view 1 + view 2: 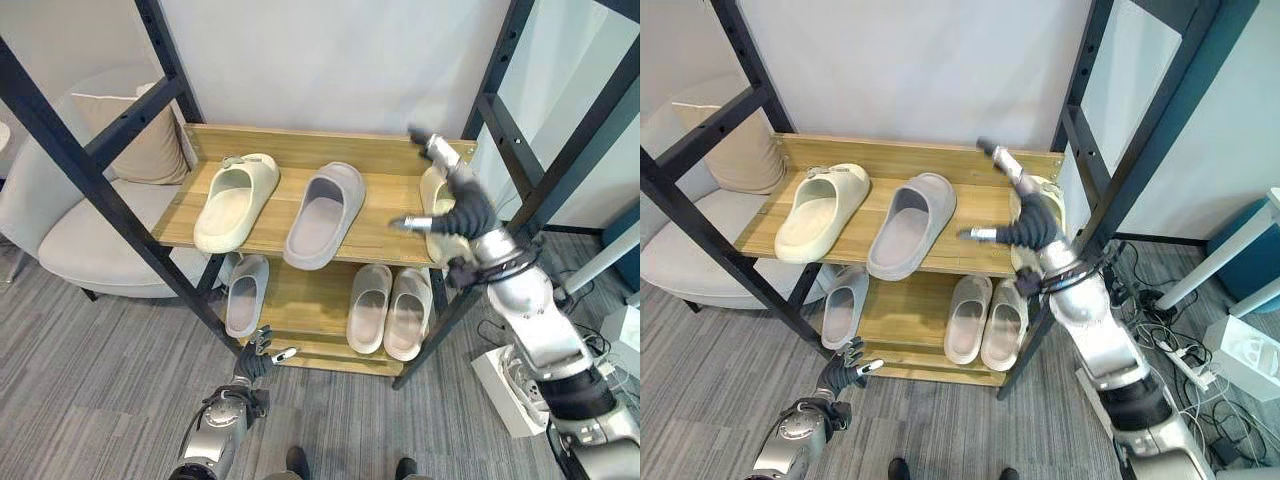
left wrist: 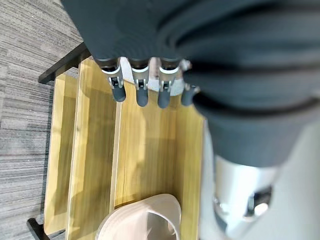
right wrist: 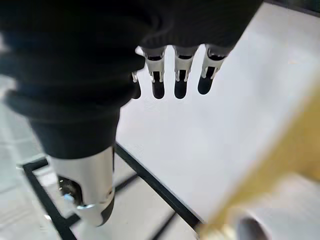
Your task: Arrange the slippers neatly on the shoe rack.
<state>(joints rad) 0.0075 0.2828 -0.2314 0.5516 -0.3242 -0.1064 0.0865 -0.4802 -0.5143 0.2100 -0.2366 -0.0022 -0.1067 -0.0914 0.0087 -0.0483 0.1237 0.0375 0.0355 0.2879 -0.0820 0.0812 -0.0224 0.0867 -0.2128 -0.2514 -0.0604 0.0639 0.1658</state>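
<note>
The top shelf [image 1: 385, 225] of the wooden shoe rack carries a cream slipper [image 1: 235, 200] at the left and a grey-lilac slipper [image 1: 325, 213] in the middle. A second cream slipper [image 1: 431, 195] lies at its right end, partly hidden. My right hand [image 1: 462, 205] hovers over that slipper, open, with fingers straight and thumb pointing left. The lower shelf [image 1: 300, 300] holds a grey slipper [image 1: 246, 293] and a pale pink pair [image 1: 388, 310]. My left hand [image 1: 255, 362] hangs open, low in front of the rack, its fingers [image 2: 141, 90] straight above the wood.
Black slanted frame posts [image 1: 95, 180] flank the rack on both sides. A pale armchair [image 1: 70, 225] with a cushion [image 1: 140, 135] stands at the left. On the floor at the right are a white box [image 1: 505, 385] and a power strip with cables [image 1: 1185, 360].
</note>
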